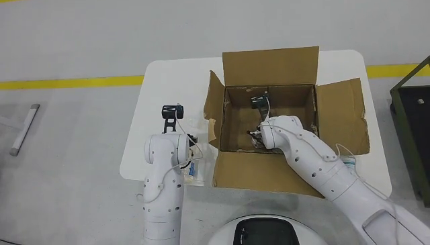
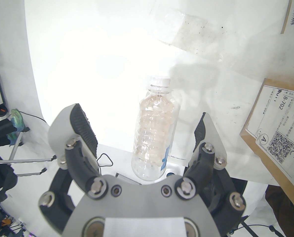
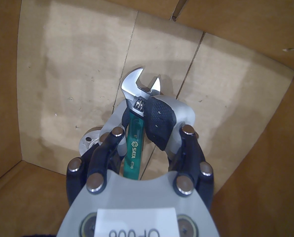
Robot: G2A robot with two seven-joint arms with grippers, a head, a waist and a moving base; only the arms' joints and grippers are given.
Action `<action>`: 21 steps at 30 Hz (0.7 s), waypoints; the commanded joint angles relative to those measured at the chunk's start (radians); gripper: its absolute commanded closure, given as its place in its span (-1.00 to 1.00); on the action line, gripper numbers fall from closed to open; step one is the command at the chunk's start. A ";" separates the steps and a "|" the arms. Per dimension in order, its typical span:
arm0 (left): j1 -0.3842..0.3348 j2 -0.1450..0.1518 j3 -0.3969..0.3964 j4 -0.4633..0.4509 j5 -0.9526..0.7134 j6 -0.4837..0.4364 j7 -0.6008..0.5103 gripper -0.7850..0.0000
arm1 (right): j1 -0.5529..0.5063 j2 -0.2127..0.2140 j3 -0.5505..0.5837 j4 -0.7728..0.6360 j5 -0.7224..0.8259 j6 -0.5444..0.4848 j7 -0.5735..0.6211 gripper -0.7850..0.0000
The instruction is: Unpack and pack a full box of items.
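Overhead, an open cardboard box (image 1: 232, 114) is seen on the right half of the white counter (image 1: 168, 77), flaps spread.

At the left wrist, the left tool (image 2: 139, 113) is held released around a clear bottle (image 2: 156, 134) at the counter's near edge, untouched.

At the right wrist, the right tool (image 3: 140, 109) is clenched on a green-handled wrench (image 3: 134, 146) inside the box, with a round metal piece (image 3: 86, 141) beside it.

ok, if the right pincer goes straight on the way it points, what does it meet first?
The box floor, likely. The right pincer is shut on a wrench whose head sticks out past it, so the wrench head would touch the cardboard first. Gap unclear.
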 commanded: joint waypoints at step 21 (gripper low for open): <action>0.000 0.000 0.000 0.000 0.000 0.000 0.000 -1.00 | -0.021 0.004 0.086 -0.097 -0.095 -0.045 -0.007 1.00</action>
